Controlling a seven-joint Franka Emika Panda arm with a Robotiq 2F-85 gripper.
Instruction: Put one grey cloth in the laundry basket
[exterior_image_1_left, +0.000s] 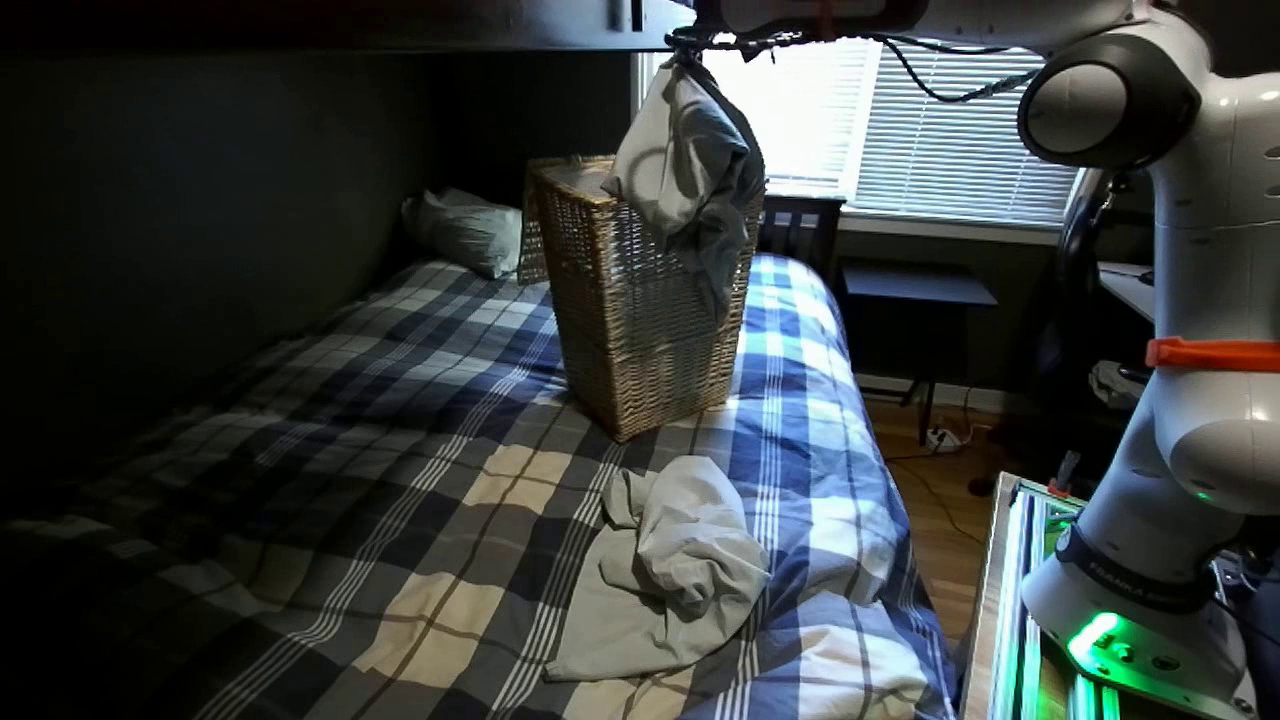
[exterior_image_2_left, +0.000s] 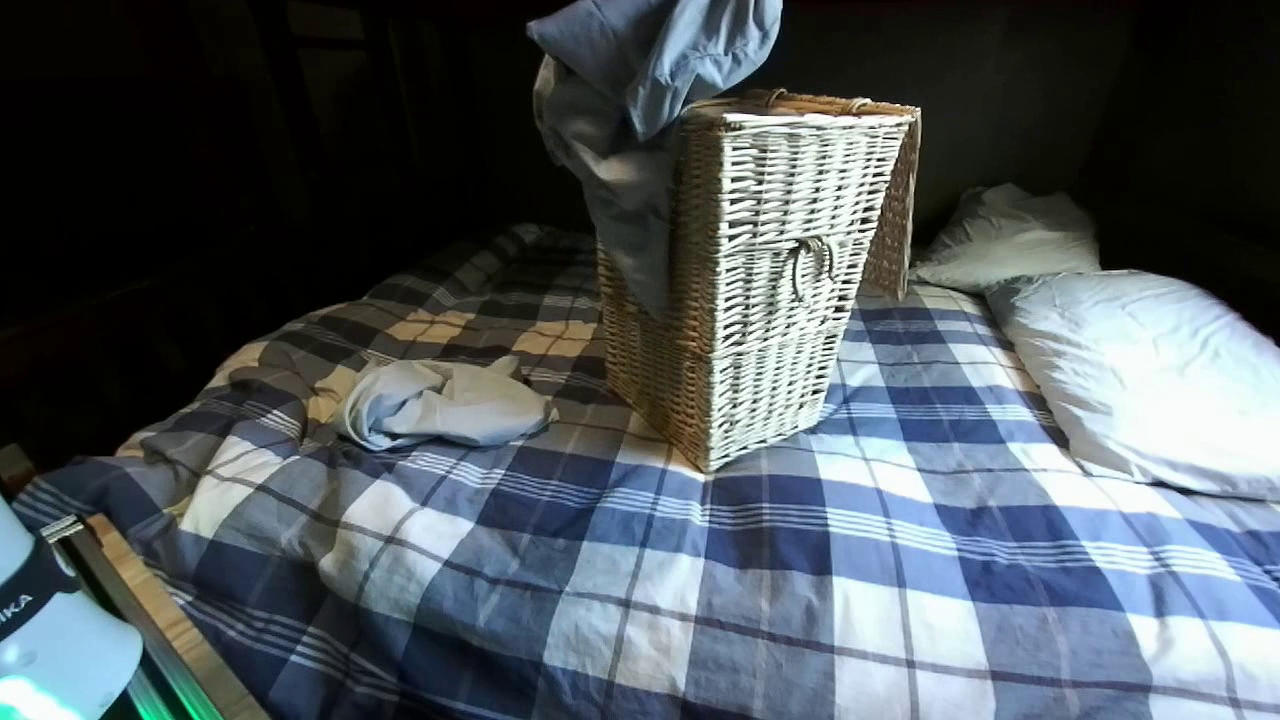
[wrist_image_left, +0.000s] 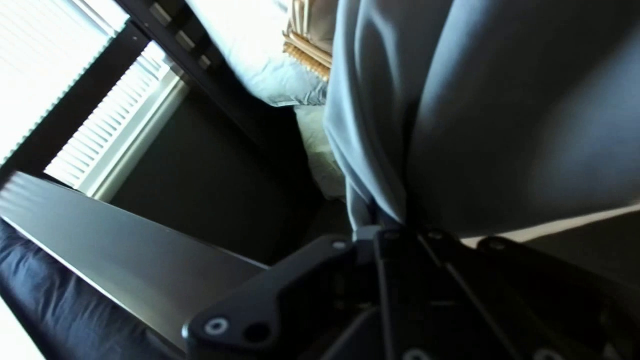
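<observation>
A tall wicker laundry basket (exterior_image_1_left: 575, 290) (exterior_image_2_left: 780, 320) stands upright on the bed, its lid (exterior_image_1_left: 531, 235) (exterior_image_2_left: 893, 225) folded open and hanging down one side. My gripper (exterior_image_1_left: 688, 50) (wrist_image_left: 390, 227) is shut on a grey cloth (exterior_image_1_left: 690, 150) (exterior_image_2_left: 610, 150). This cloth hangs in folds above and against the basket's near side, its lower end outside the wall. In the wrist view, the held cloth (wrist_image_left: 480, 110) covers most of the basket; only a rim corner (wrist_image_left: 310, 52) shows. Another grey cloth (exterior_image_1_left: 690, 560) (exterior_image_2_left: 450, 400) lies crumpled on the bed beside the basket.
The bed (exterior_image_1_left: 400, 480) (exterior_image_2_left: 780, 600) has a plaid cover. Pillows (exterior_image_1_left: 465, 230) (exterior_image_2_left: 1150, 370) lie behind the basket. A dark overhead ledge (exterior_image_1_left: 400, 25) runs close to the gripper's height. A dark side table (exterior_image_1_left: 915, 282) stands by the window (exterior_image_1_left: 960, 140).
</observation>
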